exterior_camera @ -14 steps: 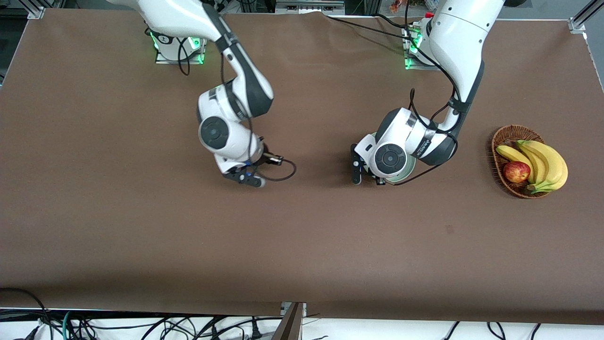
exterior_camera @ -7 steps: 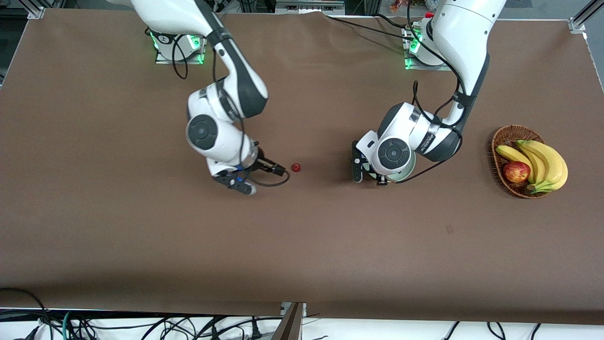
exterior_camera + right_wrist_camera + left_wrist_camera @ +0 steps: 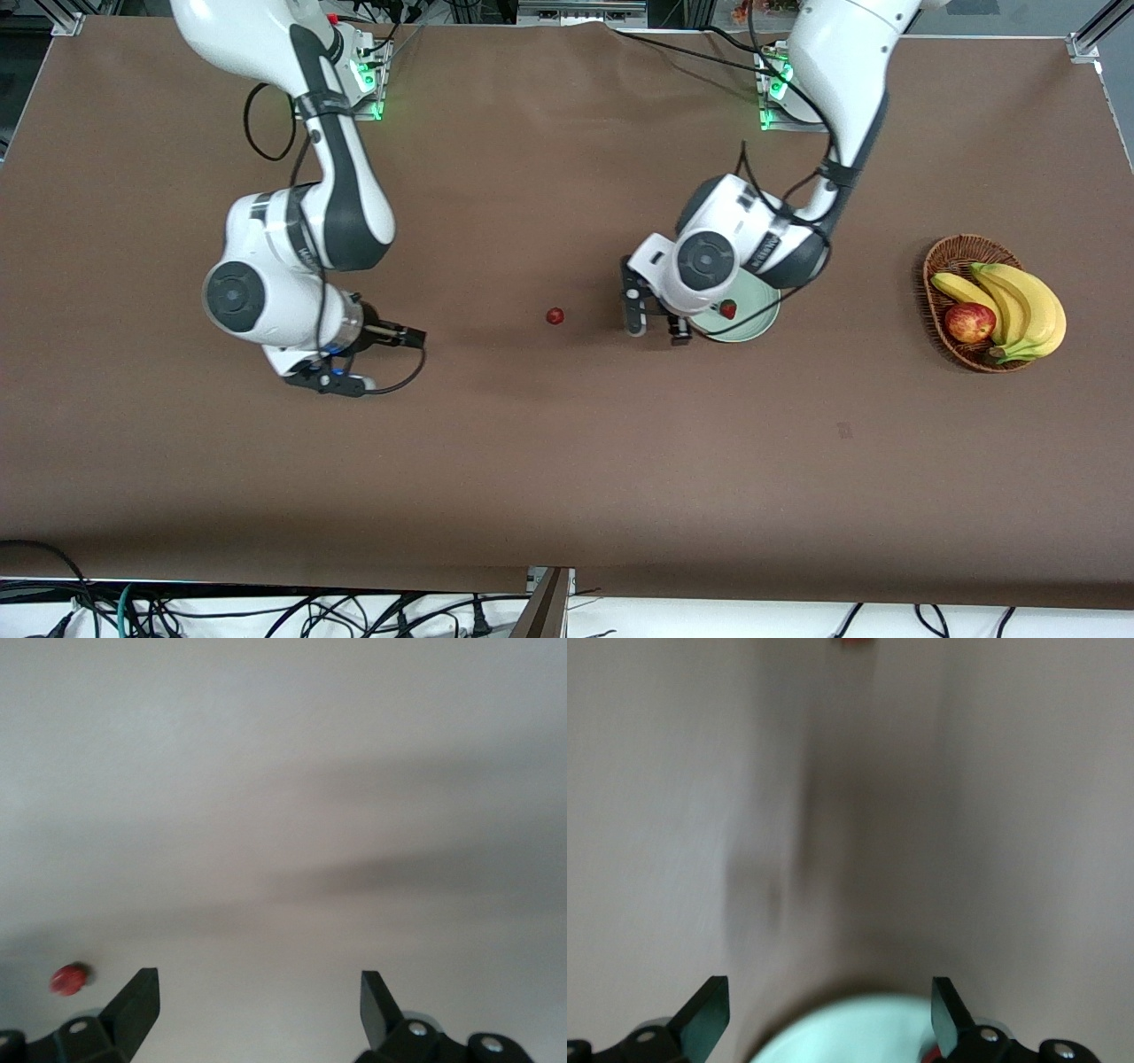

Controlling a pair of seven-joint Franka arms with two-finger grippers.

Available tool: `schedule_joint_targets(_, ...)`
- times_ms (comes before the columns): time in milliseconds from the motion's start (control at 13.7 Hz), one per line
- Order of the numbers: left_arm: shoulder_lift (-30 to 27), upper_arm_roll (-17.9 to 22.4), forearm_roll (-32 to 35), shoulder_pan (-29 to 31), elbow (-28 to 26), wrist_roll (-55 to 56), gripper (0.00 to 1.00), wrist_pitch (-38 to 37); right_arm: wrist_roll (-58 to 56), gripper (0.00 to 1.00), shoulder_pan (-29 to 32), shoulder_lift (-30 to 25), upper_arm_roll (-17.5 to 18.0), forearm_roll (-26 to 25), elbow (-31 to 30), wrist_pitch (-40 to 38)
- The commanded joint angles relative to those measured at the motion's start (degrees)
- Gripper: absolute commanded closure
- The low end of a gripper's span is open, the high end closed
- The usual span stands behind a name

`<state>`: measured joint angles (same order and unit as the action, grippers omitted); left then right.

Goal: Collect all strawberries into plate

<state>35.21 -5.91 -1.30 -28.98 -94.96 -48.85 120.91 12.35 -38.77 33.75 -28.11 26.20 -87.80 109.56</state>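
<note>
My left gripper (image 3: 654,323) hangs just right of the front view's centre, fingers spread wide and holding nothing, over the table beside the plate's rim. In my left wrist view the two dark fingertips (image 3: 707,1014) stand far apart at the bottom corners, with the pale plate (image 3: 859,1032) between them at the bottom edge. In the front view the plate (image 3: 753,330) is partly under my left wrist, and one strawberry (image 3: 727,308) lies in it. A second strawberry (image 3: 555,315) sits on the bare brown table (image 3: 567,461) at mid-frame, between my two grippers.

My right gripper (image 3: 372,359) is in the left half of the front view, also opened wide and empty, over the table. My right wrist view shows that strawberry (image 3: 67,980) at lower left.

At the right edge of the front view a wicker basket (image 3: 948,257) holds bananas (image 3: 1019,306) and an apple (image 3: 969,322).
</note>
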Motion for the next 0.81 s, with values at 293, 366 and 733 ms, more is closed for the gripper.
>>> schedule_joint_targets(293,6.1,1.4,-0.6,-12.3,4.0,18.3,0.0,10.2,-0.9,0.0,-0.3,-6.5,-1.9,-0.4,0.3,-7.8)
schedule_joint_targets(366,6.4,1.4,-0.5,-12.4,4.0,19.0,0.0,11.7,-1.5,0.0,-0.3,-8.6,-3.2,-0.7,0.3,-10.6)
schedule_joint_targets(733,9.1,2.5,-0.3,-12.5,10.5,21.2,0.0,14.4,-2.4,0.0,0.0,-22.0,-1.4,-15.0,-0.5,-21.1)
